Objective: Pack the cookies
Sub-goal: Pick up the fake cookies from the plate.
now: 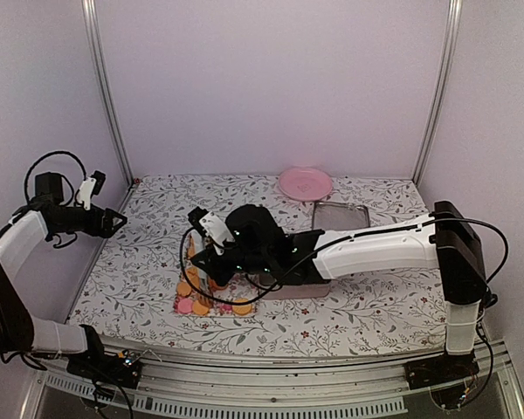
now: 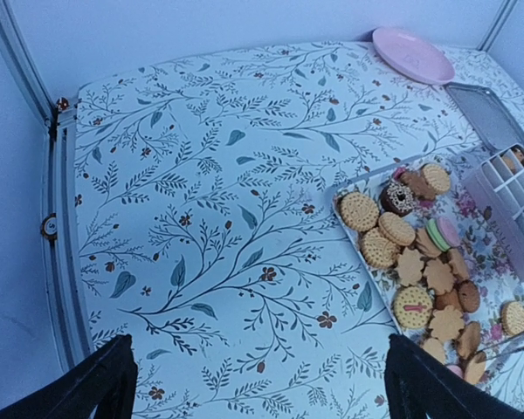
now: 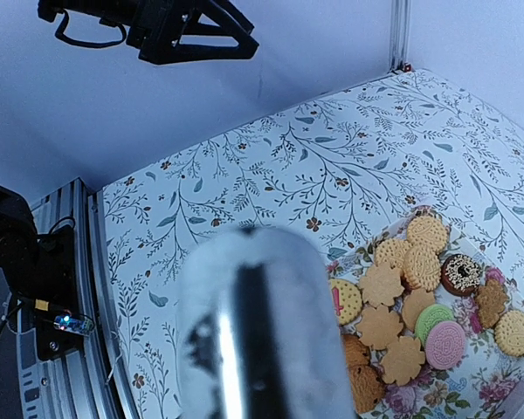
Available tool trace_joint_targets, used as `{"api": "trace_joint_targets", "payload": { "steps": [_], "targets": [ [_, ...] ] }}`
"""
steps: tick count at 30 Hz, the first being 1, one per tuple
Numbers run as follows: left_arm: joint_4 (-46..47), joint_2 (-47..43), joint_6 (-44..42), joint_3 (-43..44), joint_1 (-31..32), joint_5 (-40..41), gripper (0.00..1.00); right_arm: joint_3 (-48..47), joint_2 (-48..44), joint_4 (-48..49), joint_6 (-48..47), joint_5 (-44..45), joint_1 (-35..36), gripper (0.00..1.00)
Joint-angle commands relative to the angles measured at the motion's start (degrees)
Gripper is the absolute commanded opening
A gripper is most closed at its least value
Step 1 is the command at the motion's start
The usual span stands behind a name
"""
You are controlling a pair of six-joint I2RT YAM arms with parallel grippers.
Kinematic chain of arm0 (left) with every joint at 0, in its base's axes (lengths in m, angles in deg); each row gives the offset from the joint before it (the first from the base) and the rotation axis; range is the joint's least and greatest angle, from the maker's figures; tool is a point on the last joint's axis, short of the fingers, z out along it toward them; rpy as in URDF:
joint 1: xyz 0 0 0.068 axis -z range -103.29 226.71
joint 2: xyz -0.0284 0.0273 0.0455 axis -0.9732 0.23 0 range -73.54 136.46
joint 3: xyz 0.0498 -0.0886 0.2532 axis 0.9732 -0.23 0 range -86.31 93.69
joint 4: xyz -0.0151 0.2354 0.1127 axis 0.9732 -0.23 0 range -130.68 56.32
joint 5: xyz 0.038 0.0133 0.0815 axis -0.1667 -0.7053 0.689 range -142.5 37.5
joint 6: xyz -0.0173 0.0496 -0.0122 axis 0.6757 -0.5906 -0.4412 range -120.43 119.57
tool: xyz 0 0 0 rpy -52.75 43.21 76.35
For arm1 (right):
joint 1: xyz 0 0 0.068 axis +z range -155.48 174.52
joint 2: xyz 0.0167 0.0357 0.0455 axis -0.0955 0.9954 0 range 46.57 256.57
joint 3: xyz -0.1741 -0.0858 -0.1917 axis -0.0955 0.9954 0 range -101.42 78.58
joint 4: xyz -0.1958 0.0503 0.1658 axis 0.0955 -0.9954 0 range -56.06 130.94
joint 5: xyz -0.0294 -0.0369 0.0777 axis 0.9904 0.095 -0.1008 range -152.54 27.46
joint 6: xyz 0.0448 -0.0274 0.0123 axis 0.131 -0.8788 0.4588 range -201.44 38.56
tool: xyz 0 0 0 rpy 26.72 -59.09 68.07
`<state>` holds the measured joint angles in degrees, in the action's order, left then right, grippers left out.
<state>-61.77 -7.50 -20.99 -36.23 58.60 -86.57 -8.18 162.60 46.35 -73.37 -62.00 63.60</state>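
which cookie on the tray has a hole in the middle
The dark brown ring cookie, topped with pale sprinkles, beside a round golden biscuit. Every other cookie in view is solid, with no hole.

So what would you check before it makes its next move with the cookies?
1. Cookies lie loose on the tray: ok.
2. Divided box beside the tray: ok.
3. Left gripper open, empty, away from the cookies: ok.
4. Right gripper above the cookies: ok.
5. Right gripper holding a cookie: cannot tell.
6. Right wrist view: not ok, a blurred silver shape blocks it.
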Motion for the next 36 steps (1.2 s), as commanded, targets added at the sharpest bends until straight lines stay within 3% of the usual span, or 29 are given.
{"api": "trace_joint_targets", "payload": {
  "steps": [1,9,29,36],
  "targets": [
    [-0.1,0.9,0.0,1.0,0.2,-1.0,0.99,2.0,-1.7,0.9,1.3,0.5,1.5,0.19],
    [-0.2,0.8,0.2,1.4,0.5,-1.4,0.99,4.7,-5.4,2.8,2.5,1.9,1.5,0.0],
    [-1.0,0.3,-0.1,1.9,0.8,-1.1,0.98,5.1,-10.3,3.3,-2.6,8.5,1.4,0.0],
    [-1.1,0.4,-0.1,1.9,0.8,-1.2,0.98,4.0,-14.1,1.4,-7.2,10.8,-1.6,0.0]
  ]
}}
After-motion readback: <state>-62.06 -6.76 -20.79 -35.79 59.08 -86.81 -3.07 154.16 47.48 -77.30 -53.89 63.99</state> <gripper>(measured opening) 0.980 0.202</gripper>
